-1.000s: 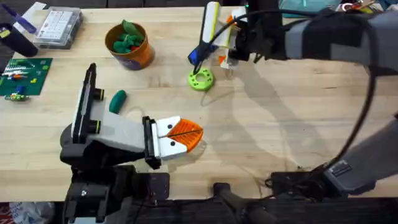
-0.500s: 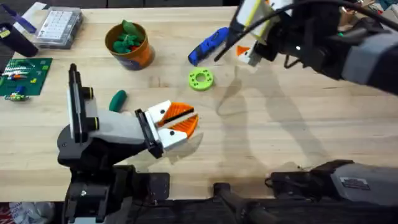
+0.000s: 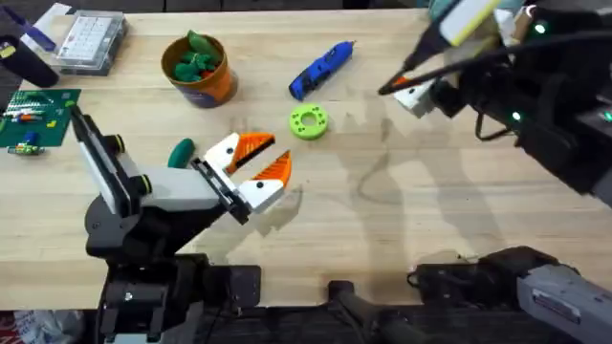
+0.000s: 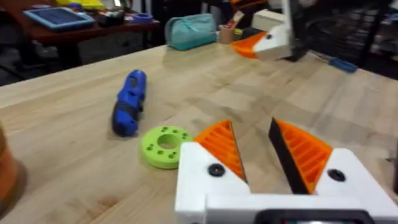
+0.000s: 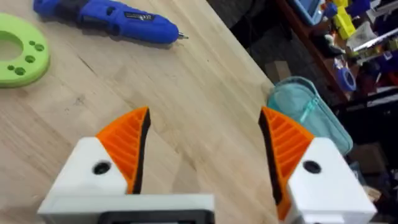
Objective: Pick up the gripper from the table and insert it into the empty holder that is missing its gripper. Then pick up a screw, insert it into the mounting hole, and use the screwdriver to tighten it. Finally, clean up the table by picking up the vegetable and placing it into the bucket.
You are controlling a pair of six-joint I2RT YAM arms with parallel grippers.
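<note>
The dark-green vegetable (image 3: 180, 153) lies on the table (image 3: 430, 210), just left of my left gripper (image 3: 251, 164) (image 4: 252, 134), which stands open with nothing between its orange pads. The orange bucket (image 3: 199, 69) stands behind it and holds green pieces. The blue screwdriver (image 3: 320, 70) (image 4: 129, 102) (image 5: 106, 18) lies flat on the table at the back centre. My right gripper (image 3: 409, 91) (image 5: 205, 143) hangs high, to the right of the screwdriver, open wide and empty. The loose gripper, the holder and the screw are out of view.
A bright-green ring with holes (image 3: 308, 121) (image 4: 165, 145) (image 5: 18, 56) lies between the screwdriver and my left gripper. A clear parts box (image 3: 91, 38) and a green circuit board (image 3: 38, 115) sit at the far left. A teal pouch (image 5: 308, 115) lies at the table's back edge.
My right gripper rose and moved right. My left gripper opened and swung back and left, toward the vegetable.
</note>
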